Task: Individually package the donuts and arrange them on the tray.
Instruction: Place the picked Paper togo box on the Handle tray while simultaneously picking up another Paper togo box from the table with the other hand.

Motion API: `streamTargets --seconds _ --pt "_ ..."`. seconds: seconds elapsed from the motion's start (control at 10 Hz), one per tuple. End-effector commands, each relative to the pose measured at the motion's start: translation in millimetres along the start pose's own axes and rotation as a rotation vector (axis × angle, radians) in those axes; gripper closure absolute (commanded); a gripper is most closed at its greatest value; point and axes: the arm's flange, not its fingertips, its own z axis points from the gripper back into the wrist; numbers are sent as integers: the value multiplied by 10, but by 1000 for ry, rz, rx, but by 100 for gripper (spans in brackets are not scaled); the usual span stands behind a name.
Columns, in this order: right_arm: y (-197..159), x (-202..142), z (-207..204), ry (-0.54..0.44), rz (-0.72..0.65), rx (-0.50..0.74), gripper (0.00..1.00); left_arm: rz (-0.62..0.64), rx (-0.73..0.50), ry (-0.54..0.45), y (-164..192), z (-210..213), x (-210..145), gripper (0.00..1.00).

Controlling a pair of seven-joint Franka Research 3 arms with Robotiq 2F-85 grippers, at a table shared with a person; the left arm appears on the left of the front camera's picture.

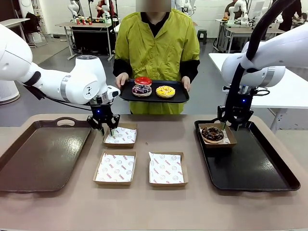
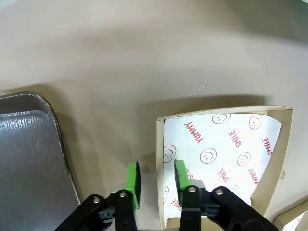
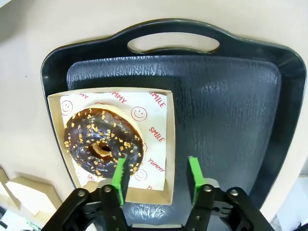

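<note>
A chocolate donut with sprinkles (image 1: pixel 212 133) (image 3: pixel 103 142) lies in a paper-lined box (image 3: pixel 159 120) at the back left of the right tray (image 1: pixel 255 166). My right gripper (image 1: pixel 234 126) (image 3: pixel 157 166) hangs open over that box's edge and holds nothing. The red donut (image 1: pixel 143 80), the dark drizzled donut (image 1: pixel 141 90) and the yellow donut (image 1: pixel 165 91) rest on a black tray (image 1: pixel 180 97) that the person holds. My left gripper (image 1: pixel 109 129) (image 2: pixel 155 168) straddles the side wall of an empty box (image 1: pixel 120 135) (image 2: pixel 216 154). Its jaws are narrowed, with a gap on either side of the wall.
Two more empty lined boxes (image 1: pixel 115 168) (image 1: pixel 166 169) sit near the table's front middle. A dark empty tray (image 1: pixel 43 154) (image 2: pixel 29 159) lies at the left. Bare table shows behind the boxes.
</note>
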Motion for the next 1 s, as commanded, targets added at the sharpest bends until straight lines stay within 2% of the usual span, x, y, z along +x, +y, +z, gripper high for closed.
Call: streamTargets --seconds 0.0,0.5,0.7,0.9 --pt "4 25 18 12 -6 47 0 -5 -13 17 -10 10 58 100" --pt "-21 3 44 3 -3 59 0 -4 3 27 -10 31 65 100" --pt "-82 -180 271 -26 -7 89 0 2 0 10 -36 153 46 100" --pt "-469 -621 778 -19 9 296 0 15 3 37 -76 514 -29 100"
